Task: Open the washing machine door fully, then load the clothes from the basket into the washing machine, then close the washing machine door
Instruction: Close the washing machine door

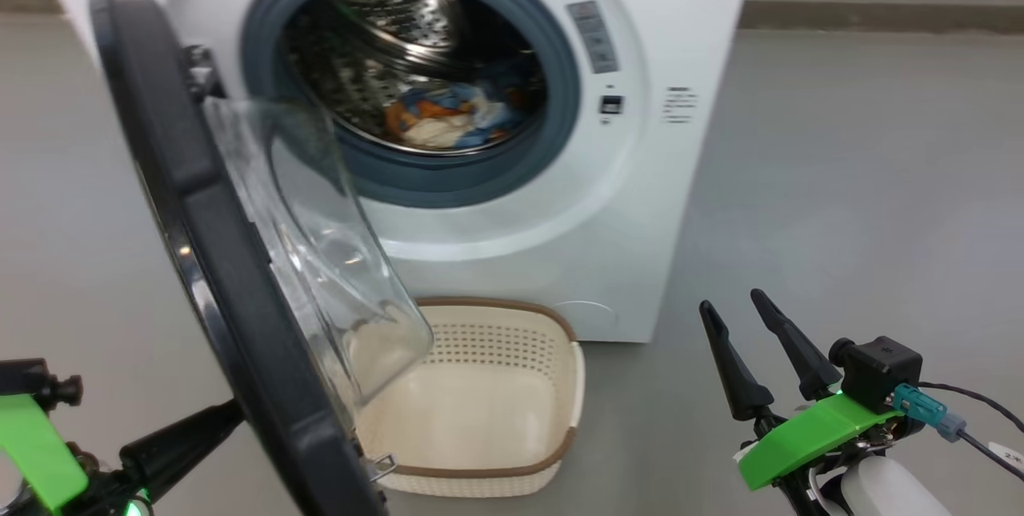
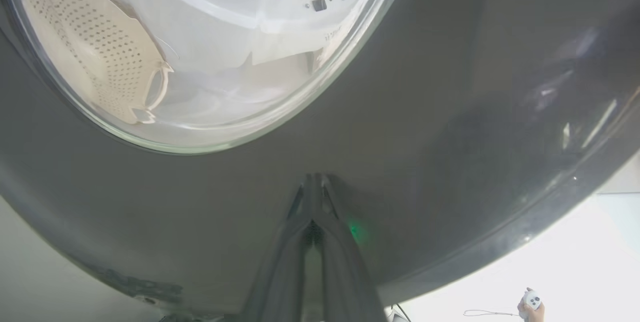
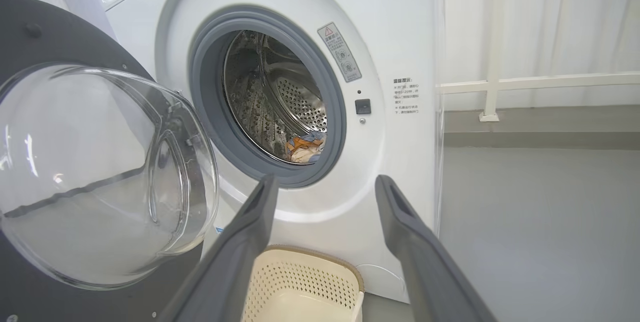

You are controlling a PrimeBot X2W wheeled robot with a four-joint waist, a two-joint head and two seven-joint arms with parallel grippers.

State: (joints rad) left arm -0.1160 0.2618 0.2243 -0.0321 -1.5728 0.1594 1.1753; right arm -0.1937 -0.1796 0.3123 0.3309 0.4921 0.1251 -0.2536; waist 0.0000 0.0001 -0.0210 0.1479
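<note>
The large round washing machine door (image 1: 228,276), with a wide glossy black rim and a clear bulging glass bowl (image 1: 320,260), stands swung out on its left-hand hinge, near and left of the big white front-loading washing machine (image 1: 680,20). The light blue, orange and cream clothes (image 1: 448,116) lie low in the perforated steel drum. The small cream-white perforated plastic basket (image 1: 496,348) with a brown rim sits on the floor just in front of the machine, and no cloth shows in its visible part. The work therefore appears to stand at the door-closing step. The left gripper (image 2: 315,179) has its two dark fingers pressed together with nothing between them. Its tips sit at the black outer face of the door below the glass, apparently in contact. The right gripper (image 1: 730,300) hangs near right, well apart from the door, with its fingers spread wide and empty. Treat the door as a rigid, fairly heavy panel that swings only about its hinge. It will not flex. The glossy rim is likely slippery, so a push should bear squarely on the flat black band near the free edge, far from the hinge. Avoid loading the glass bowl, which is the more fragile part. Expect resistance as the glass bowl meets the grey rubber gasket (image 3: 205,112).
</note>
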